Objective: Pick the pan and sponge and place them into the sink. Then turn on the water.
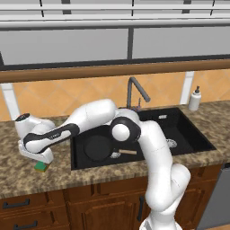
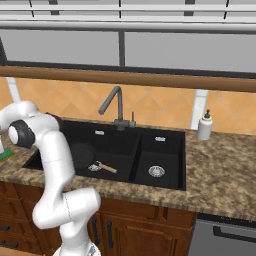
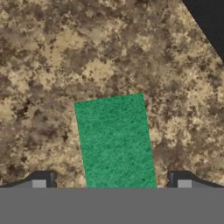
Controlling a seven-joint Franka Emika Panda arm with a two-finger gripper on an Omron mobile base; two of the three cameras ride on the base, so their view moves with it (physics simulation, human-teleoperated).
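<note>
The speckled brown granite counter (image 1: 27,173) carries the large black rectangular double-basin sink (image 1: 193,134), set toward its back edge under the dark grey gooseneck faucet (image 1: 134,92). In the wide basin lies the small round black frying pan (image 1: 97,148), its thin light wooden handle pointing toward the narrower basin. The white arm reaches out over the counter's left stretch, beyond the sink's left rim. There the two-finger gripper (image 3: 111,183) hangs with jaws spread wide, straddling the small rectangular green-topped sponge (image 3: 114,142) near the counter's front edge.
</note>
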